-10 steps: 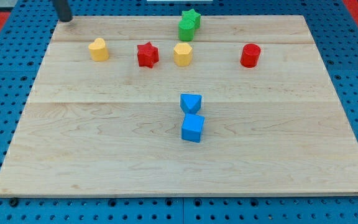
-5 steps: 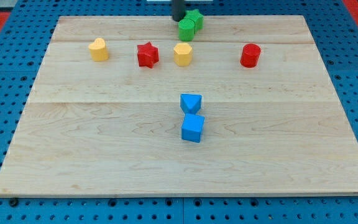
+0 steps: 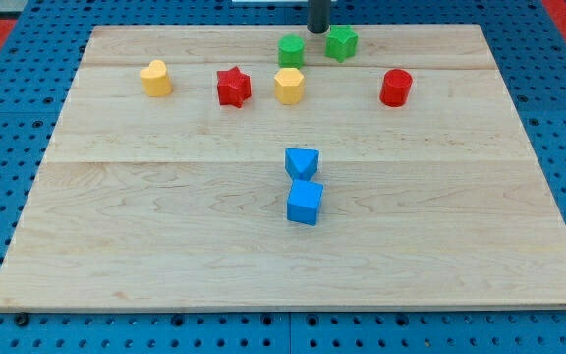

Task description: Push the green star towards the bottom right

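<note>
The green star (image 3: 341,42) lies near the board's top edge, right of centre. A second green block (image 3: 291,51), rounder in shape, sits a little to its left, apart from it. My tip (image 3: 318,29) is at the top edge, between the two green blocks and slightly above them, close to the star's upper left side. I cannot tell whether it touches the star.
A yellow block (image 3: 155,78), a red star (image 3: 232,87), a yellow hexagon-like block (image 3: 288,86) and a red cylinder (image 3: 395,88) form a row below. Two blue blocks (image 3: 302,162) (image 3: 305,203) sit touching mid-board. The wooden board (image 3: 165,246) lies on blue pegboard.
My tip moved from the top left corner rightwards along the top edge. The green star has slid right and slightly down, separating from the other green block.
</note>
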